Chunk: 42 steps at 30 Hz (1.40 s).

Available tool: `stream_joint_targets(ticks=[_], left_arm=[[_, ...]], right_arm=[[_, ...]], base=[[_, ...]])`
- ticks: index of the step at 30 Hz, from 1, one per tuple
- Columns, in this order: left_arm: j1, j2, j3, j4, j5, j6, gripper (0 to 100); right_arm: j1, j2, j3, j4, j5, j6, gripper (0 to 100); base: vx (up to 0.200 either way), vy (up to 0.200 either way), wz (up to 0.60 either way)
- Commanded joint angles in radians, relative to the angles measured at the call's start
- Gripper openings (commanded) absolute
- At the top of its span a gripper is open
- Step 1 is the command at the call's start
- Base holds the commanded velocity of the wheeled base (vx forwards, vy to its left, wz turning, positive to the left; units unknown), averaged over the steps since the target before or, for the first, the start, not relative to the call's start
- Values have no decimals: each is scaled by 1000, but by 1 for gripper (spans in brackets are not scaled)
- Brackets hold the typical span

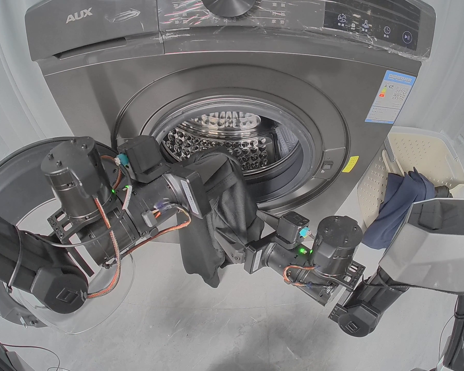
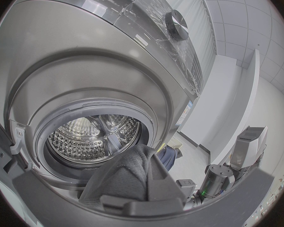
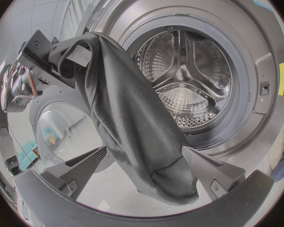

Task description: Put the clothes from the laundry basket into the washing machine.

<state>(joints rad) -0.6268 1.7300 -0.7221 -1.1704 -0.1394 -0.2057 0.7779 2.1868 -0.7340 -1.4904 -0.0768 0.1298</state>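
The left gripper (image 2: 139, 174) is clamped on the upper end of a black garment (image 1: 232, 207), its fingers pinched together with the cloth bunched over them. It holds that end up right at the mouth of the washing machine (image 1: 103, 94). From there the garment hangs down in a long fold in front of the opening, its bottom end dangling above the floor. I cannot tell whether any of the cloth has passed the rim.

Lower down, the right gripper (image 3: 145, 156) stands wide open, one finger on each side of the garment's lower part. The cloth lies against one finger (image 3: 192, 160) and stays apart from the other. It grips nothing.

The machine's door (image 1: 15, 181) is swung fully open to the robot's left. Behind the hanging cloth, the drum (image 1: 227, 145) shows its shiny perforated steel wall and ribs.

To the robot's right, just beside the machine, stands the cream laundry basket (image 1: 428, 150). A navy garment (image 1: 397, 207) is draped over its near rim and hangs down the outside. The rest of the basket's inside is hidden from where I stand.
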Motion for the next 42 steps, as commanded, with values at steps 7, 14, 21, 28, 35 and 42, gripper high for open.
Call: stream_joint_targets(ticks=[7,14,21,28,35,42], left_arm=[[1,2,0,-2,0,-1,0],[9,2,6,-2,0,-11,0],[16,0,23,-3,0,-11,0],[16,2,58,-44,-2,-12,0],[13,-4,95,-49,-9,-14,0],[4,0,132,-48,-29,-14,100]], right_arm=[[8,34,-28,-2,-1,1,100],[0,16,-13,-2,-1,2,0],[-6,-151,111,-1,-1,-1,0],[-63,-266,189,4,-1,-1,0],[-103,-329,174,-1,0,-1,0],[-89,-409,156,-1,12,2,0]], base=[[0,0,0],[0,0,0],[0,0,0],[0,0,0],[0,0,0],[0,0,0]])
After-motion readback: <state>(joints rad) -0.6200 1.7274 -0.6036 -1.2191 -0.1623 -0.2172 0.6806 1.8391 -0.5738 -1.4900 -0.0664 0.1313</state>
